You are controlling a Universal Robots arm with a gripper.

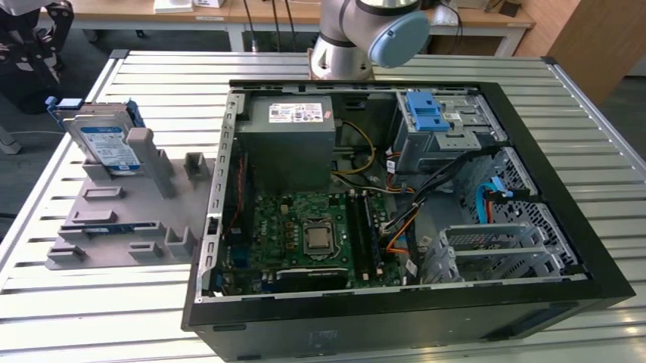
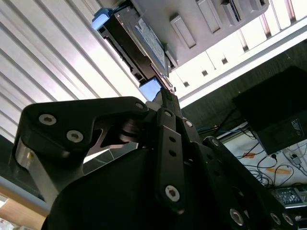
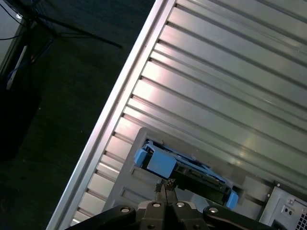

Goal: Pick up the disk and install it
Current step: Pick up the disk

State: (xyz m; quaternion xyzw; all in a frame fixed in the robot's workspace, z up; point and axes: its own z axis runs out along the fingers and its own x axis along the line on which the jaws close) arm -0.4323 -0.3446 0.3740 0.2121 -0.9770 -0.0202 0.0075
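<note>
Disk [image 1: 106, 144] not yet picked up, so by my reading nothing of the job is done: lift and install both remain. Slatted metal table [image 1: 101, 310] carries everything. Open computer case [image 1: 595, 265] lies on its side across the centre and the exterior view's right. Its drive cage [image 1: 449, 136], with a blue latch bracket [image 1: 428, 113], sits toward the far corner (no labelled drive seen in it). Grey fixture tray [image 1: 121, 219] lies just beside the case on the exterior view's left, and the disk stands upright at its far end, label facing near. Arm [image 1: 358, 34] rises from the table's far edge. Gripper [image 3: 163, 184], in the first wrist view, points toward the disk's blue carrier end without touching it. Its fingers are pressed together, holding nothing.
</note>
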